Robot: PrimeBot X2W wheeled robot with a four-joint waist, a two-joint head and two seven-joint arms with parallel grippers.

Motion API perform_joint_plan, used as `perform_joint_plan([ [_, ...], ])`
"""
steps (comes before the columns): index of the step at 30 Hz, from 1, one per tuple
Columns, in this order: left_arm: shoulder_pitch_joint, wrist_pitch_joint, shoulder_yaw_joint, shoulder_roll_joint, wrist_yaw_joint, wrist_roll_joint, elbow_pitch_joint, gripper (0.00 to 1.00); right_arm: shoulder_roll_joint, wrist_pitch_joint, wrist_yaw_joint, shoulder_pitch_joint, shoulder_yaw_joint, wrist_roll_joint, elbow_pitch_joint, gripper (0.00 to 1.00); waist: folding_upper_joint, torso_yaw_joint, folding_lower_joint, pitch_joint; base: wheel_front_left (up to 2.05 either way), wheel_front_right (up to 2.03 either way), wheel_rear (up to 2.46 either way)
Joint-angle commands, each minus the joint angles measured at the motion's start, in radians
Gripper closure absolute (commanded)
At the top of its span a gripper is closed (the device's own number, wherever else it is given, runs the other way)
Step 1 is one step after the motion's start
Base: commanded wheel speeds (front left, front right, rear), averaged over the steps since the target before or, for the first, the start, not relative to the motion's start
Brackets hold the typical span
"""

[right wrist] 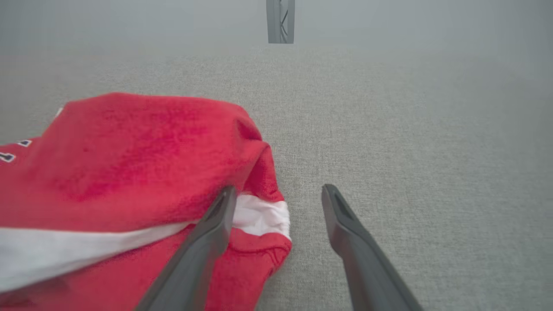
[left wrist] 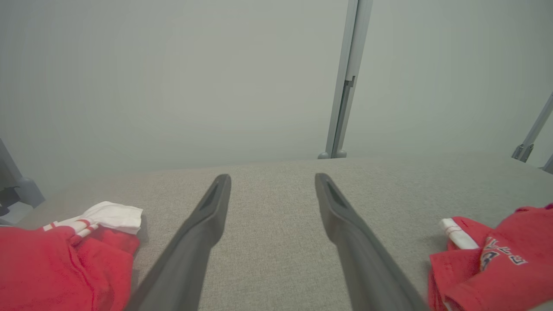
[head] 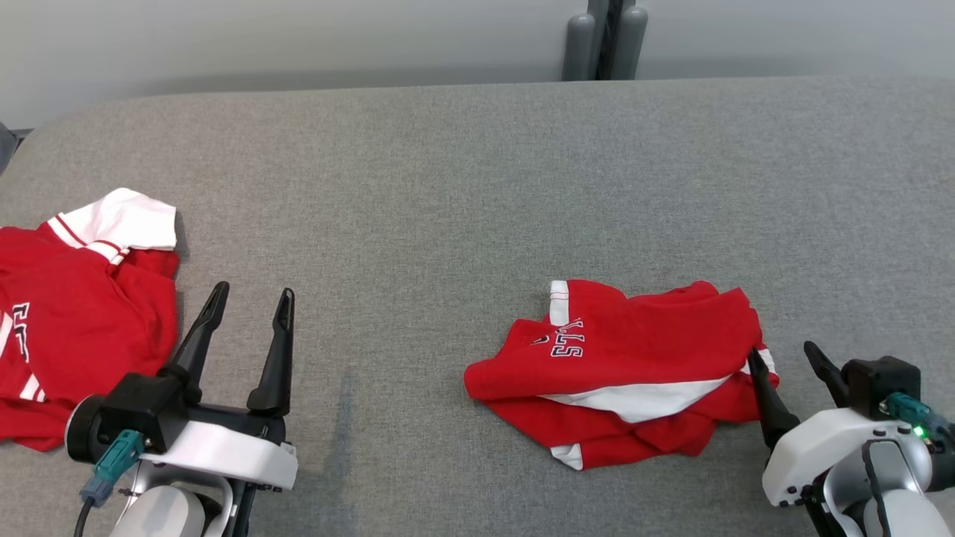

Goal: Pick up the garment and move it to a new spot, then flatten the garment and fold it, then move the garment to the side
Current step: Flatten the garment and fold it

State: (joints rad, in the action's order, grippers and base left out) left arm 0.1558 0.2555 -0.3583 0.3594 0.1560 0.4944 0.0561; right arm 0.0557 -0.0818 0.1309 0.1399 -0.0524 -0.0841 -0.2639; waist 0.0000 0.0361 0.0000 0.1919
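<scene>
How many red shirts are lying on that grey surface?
2. The left shirt lies at the edge, partly out of frame; the bunched shirt lies by the right gripper.

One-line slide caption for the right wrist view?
Open right gripper beside the bunched red-and-white garment on a grey fabric surface, one finger at its edge.

Lab-like test space: wide grey fabric-covered table (head: 477, 164), plain pale grey wall (head: 298, 37), grey metal frame post (head: 580, 48) behind.

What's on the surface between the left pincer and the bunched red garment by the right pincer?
Only bare grey fabric surface lies between the left pincer and the bunched red garment, seen in the head view.
</scene>
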Motion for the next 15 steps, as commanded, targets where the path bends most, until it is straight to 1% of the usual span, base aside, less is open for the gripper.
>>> perform_joint_plan([
  [1,-0.003,-0.002,0.003,0.006,0.005,0.003,0.000,0.00,0.003,0.007,0.000,-0.011,0.001,0.006,0.025,0.00,0.0000,-0.001,0.0000,-0.005,0.00,0.00,0.00],
  [8,-0.025,-0.005,0.025,0.015,0.038,0.008,-0.023,0.00,-0.003,0.035,0.000,-0.076,0.015,0.010,0.300,0.00,0.0000,-0.008,0.0000,-0.029,0.00,0.00,0.00],
  [12,-0.042,-0.006,0.035,0.025,0.056,0.004,-0.039,0.00,-0.003,0.046,0.000,-0.088,0.025,-0.001,0.395,0.00,0.0000,-0.007,0.0000,-0.042,0.00,0.00,0.00],
  [15,-0.054,-0.012,0.040,0.030,0.066,0.006,-0.050,0.00,-0.003,0.049,0.000,-0.102,0.030,-0.006,0.438,0.00,0.0000,-0.003,0.0000,-0.053,0.00,0.00,0.00],
])
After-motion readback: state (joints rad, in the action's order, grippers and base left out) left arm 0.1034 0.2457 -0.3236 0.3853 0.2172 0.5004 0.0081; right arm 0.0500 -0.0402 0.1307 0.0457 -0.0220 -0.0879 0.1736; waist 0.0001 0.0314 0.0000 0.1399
